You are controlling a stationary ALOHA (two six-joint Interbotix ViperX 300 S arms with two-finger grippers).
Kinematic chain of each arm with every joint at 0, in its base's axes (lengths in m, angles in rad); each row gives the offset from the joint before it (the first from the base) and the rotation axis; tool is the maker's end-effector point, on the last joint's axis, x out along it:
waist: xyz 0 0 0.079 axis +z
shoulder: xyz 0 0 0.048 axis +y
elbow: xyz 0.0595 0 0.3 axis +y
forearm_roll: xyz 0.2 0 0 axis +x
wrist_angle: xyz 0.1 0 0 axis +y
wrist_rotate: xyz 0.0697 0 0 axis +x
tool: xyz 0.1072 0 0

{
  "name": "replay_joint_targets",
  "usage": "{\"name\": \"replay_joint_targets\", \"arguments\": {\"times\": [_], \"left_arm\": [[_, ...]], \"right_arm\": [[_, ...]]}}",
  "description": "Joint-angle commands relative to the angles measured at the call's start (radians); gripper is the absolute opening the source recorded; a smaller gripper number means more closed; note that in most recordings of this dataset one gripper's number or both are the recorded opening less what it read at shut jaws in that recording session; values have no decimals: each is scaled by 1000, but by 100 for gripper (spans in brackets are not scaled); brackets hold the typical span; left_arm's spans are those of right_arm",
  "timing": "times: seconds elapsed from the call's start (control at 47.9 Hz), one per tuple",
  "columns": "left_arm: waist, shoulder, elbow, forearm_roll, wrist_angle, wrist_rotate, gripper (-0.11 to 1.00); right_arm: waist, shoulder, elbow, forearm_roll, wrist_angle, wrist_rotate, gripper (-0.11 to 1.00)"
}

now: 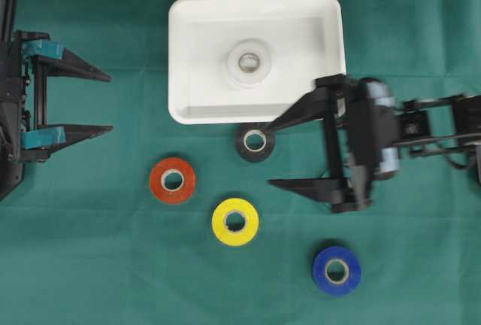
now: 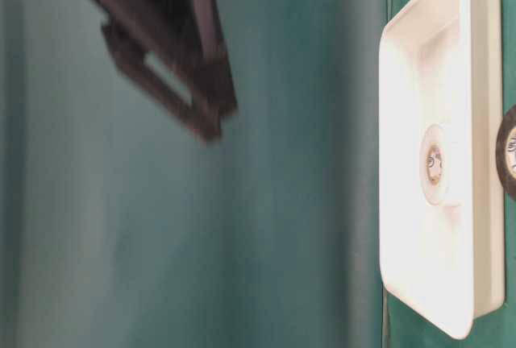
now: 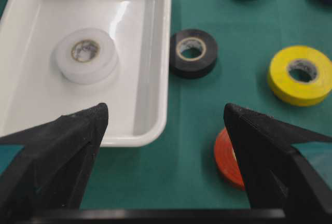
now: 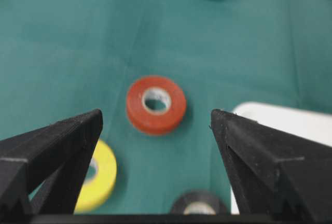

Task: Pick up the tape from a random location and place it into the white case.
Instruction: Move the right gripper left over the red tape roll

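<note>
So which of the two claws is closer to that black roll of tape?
The right. The right gripper hangs open right beside the black tape, one finger reaching over its edge. The left gripper sits open far off at the table's left side.

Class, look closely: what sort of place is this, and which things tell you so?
Probably a robot test bench, not a home or shop: a green cloth covers the table, two robot arms with open grippers face each other, and tape rolls lie beside a white case.
</note>
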State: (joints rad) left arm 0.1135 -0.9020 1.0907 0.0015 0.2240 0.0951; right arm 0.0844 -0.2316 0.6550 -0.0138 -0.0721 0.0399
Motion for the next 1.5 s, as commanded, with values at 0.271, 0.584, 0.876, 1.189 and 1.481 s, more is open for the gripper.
{"name": "replay_joint_targets", "arguments": {"times": [0.271, 0.584, 0.876, 1.189, 1.481], "left_arm": [[-2, 6, -14, -2, -15, -3, 97], [-2, 6, -14, -3, -15, -3, 97], [-2, 6, -12, -2, -15, -26, 97], [-2, 8, -12, -3, -15, -28, 97], [-2, 8, -12, -3, -15, -28, 97]], "right_arm": [[9, 215, -293, -3, 43, 0, 92], [8, 357, -479, -3, 84, -3, 92], [2, 408, -563, 0, 230, 9, 92], [0, 503, -752, 2, 637, 43, 91], [0, 583, -917, 2, 894, 37, 91]]}}
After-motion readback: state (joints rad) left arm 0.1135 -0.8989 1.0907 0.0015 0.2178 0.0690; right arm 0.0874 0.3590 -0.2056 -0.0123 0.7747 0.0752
